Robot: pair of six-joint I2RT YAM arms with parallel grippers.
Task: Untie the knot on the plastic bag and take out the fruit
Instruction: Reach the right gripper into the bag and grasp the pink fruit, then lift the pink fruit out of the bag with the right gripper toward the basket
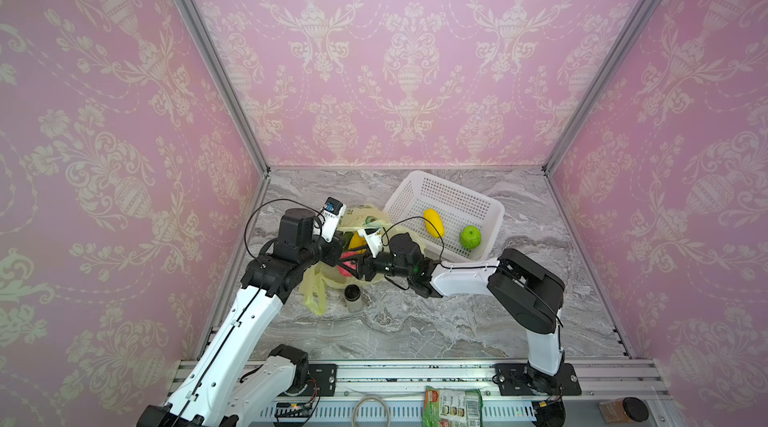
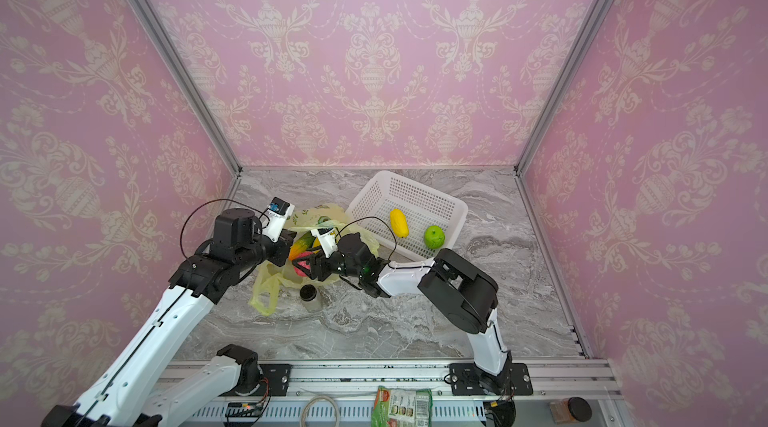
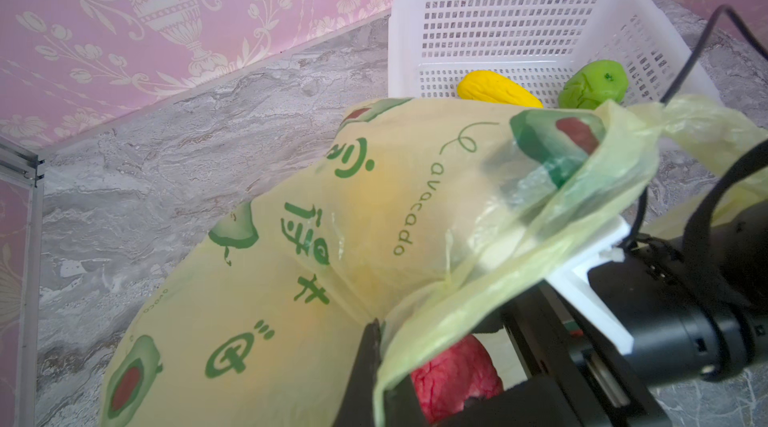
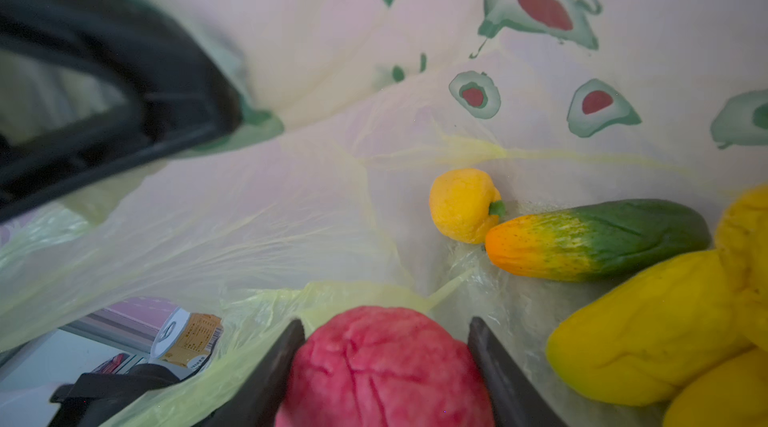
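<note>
The yellow-green plastic bag (image 1: pixel 316 287) (image 3: pixel 291 279) lies open on the marble table, left of the basket. The knot is out of view. My left gripper (image 3: pixel 380 366) is shut on the bag's rim and holds the mouth up. My right gripper (image 4: pixel 386 333) (image 1: pixel 349 267) reaches inside the bag, shut on a pink-red round fruit (image 4: pixel 386 375) (image 3: pixel 453 375). Deeper in the bag lie an orange fruit (image 4: pixel 461 204), a green-orange one (image 4: pixel 594 238) and yellow oblong ones (image 4: pixel 648 329). A yellow fruit (image 1: pixel 433 222) and a green apple (image 1: pixel 470 236) rest in the basket.
The white perforated basket (image 1: pixel 415 188) stands at the back right, close to the bag. A small jar with a black lid (image 1: pixel 353 296) stands just in front of the bag. A green snack packet (image 1: pixel 451 406) and a brown jar (image 1: pixel 623 410) lie on the front rail.
</note>
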